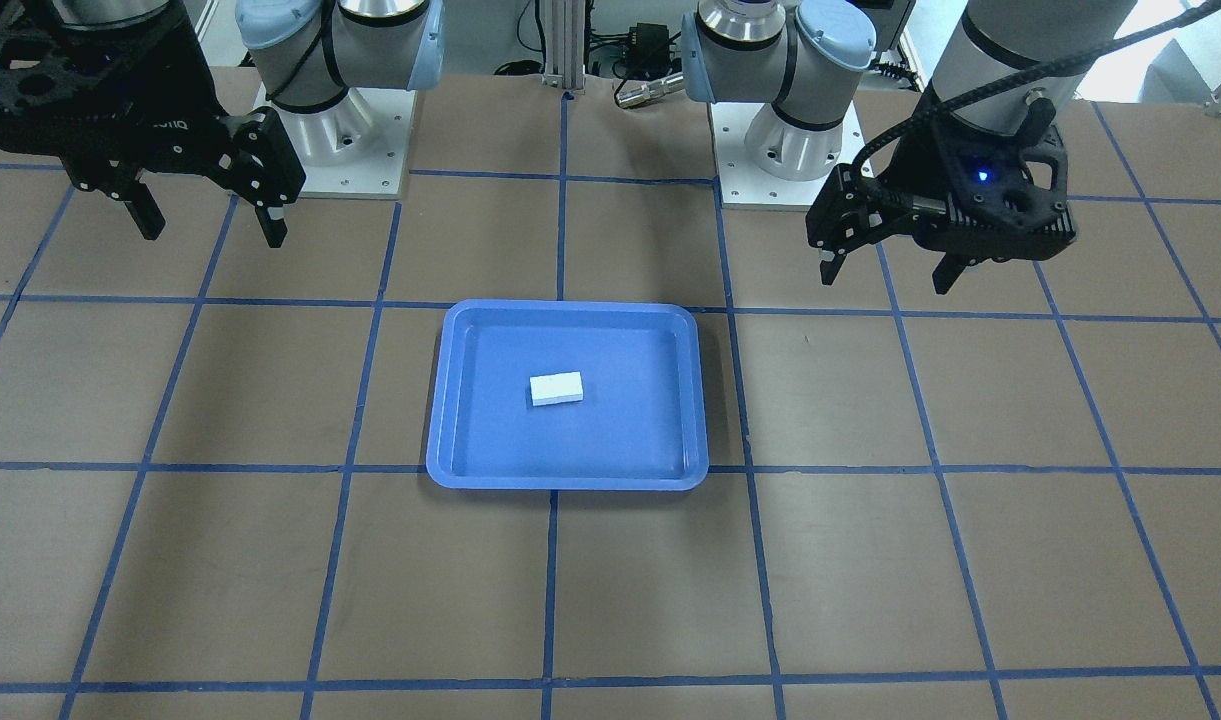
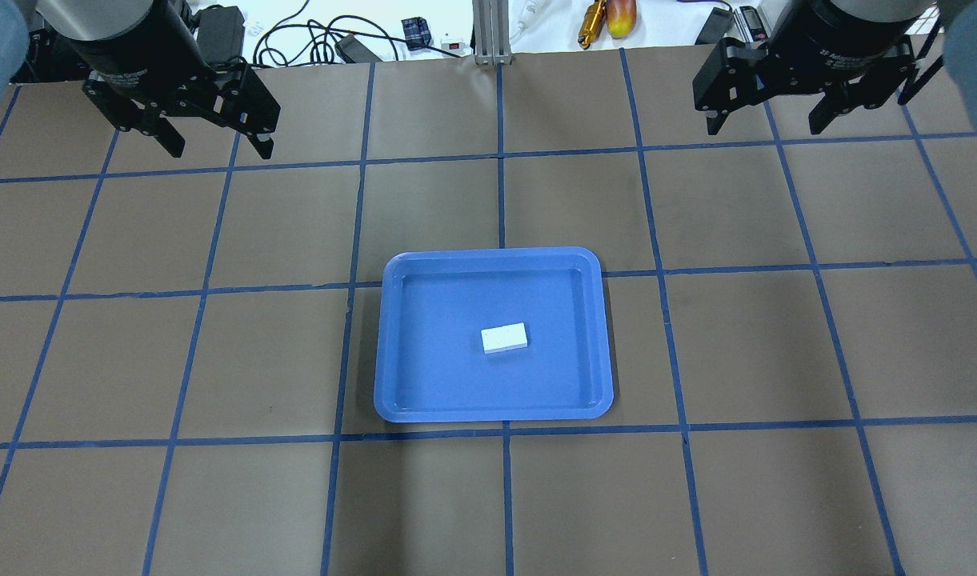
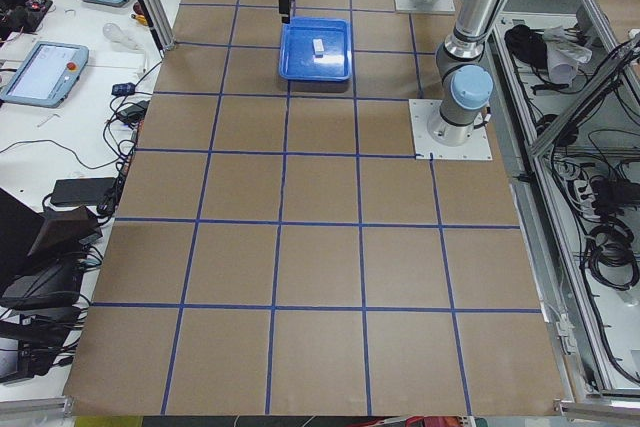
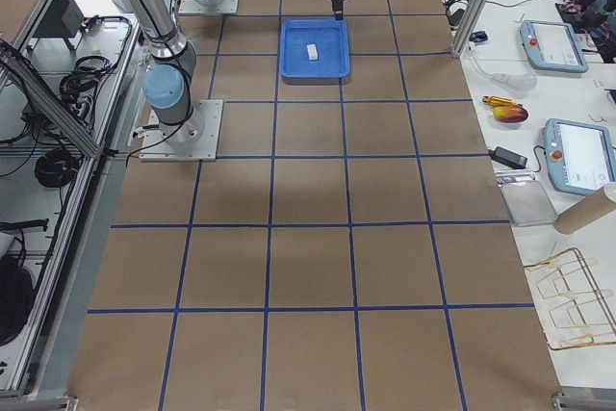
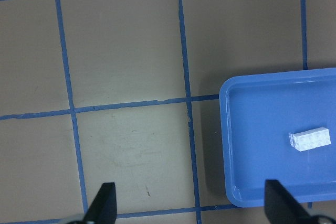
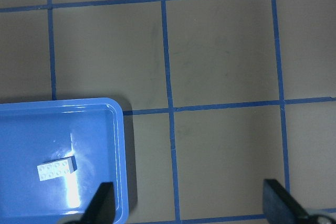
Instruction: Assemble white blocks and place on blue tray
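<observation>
The white blocks [image 1: 556, 389] are joined into a short bar and lie flat near the middle of the blue tray [image 1: 620, 440]. The bar [image 2: 505, 338] and tray [image 2: 448, 384] also show from overhead. My left gripper [image 1: 884, 280] [image 2: 219, 151] is open and empty, hovering high off to the tray's side. My right gripper [image 1: 214, 234] [image 2: 763, 128] is open and empty on the other side. The left wrist view shows the bar [image 5: 310, 139] in the tray [image 5: 257, 145]. The right wrist view shows the bar [image 6: 56, 168] in the tray [image 6: 31, 129].
The table is brown with a blue tape grid. The two arm bases [image 1: 340, 130] [image 1: 780, 140] stand on the robot's side. Cables and small tools [image 2: 608, 20] lie beyond the table's far edge. Operator tablets [image 4: 553, 45] sit on a side bench.
</observation>
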Robot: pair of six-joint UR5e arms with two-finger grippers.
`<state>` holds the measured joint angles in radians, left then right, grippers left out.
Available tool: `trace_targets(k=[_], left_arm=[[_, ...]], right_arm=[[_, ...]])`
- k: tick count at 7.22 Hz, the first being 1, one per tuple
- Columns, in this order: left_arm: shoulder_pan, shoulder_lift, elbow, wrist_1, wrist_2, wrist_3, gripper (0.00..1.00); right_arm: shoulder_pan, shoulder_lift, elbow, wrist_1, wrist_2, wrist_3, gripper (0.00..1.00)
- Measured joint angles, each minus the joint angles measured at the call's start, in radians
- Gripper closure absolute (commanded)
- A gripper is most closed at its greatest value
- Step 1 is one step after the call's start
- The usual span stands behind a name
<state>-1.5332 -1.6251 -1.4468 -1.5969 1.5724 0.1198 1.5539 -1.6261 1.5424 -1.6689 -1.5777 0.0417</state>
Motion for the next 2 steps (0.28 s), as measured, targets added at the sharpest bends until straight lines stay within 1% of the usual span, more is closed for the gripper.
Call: trace_targets(k=[2], left_arm=[[-0.002,0.005,-0.010,-0.001,0.002,0.000,0.00]], right_arm=[[0.000,0.000,0.000,-0.002,0.000,0.007,0.00]])
